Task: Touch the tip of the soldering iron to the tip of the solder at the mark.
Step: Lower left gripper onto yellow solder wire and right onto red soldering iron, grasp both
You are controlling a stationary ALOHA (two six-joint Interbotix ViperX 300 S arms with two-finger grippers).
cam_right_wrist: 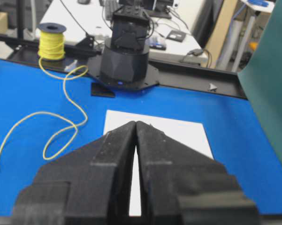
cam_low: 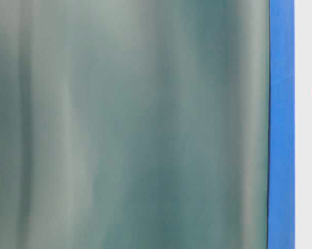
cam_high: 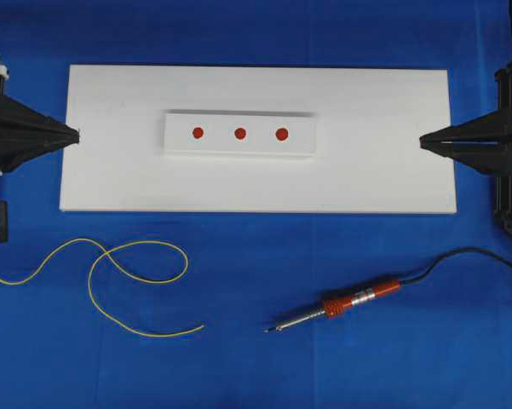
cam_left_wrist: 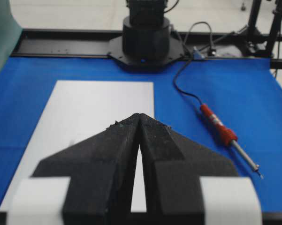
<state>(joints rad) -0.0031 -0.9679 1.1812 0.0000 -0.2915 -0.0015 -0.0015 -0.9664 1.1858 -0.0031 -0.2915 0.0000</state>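
Observation:
The soldering iron (cam_high: pixel 349 304) lies on the blue cloth at the front right, its tip pointing left; it also shows in the left wrist view (cam_left_wrist: pixel 220 131). The solder (cam_high: pixel 136 281), a thin yellow wire, curls over the cloth at the front left, and its loops show in the right wrist view (cam_right_wrist: pixel 61 131). Three red marks (cam_high: pixel 240 133) sit in a row on a small white block (cam_high: pixel 179 145). My left gripper (cam_high: pixel 78 135) is shut and empty at the white board's left edge. My right gripper (cam_high: pixel 422 141) is shut and empty at the right edge. Both are far from the tools.
The block rests on a large white board (cam_high: pixel 111 179). The iron's black cord (cam_high: pixel 468 253) runs off to the right. A yellow wire spool (cam_right_wrist: pixel 52 41) stands beside the left arm's base. A green sheet (cam_low: pixel 130 124) fills most of the table-level view.

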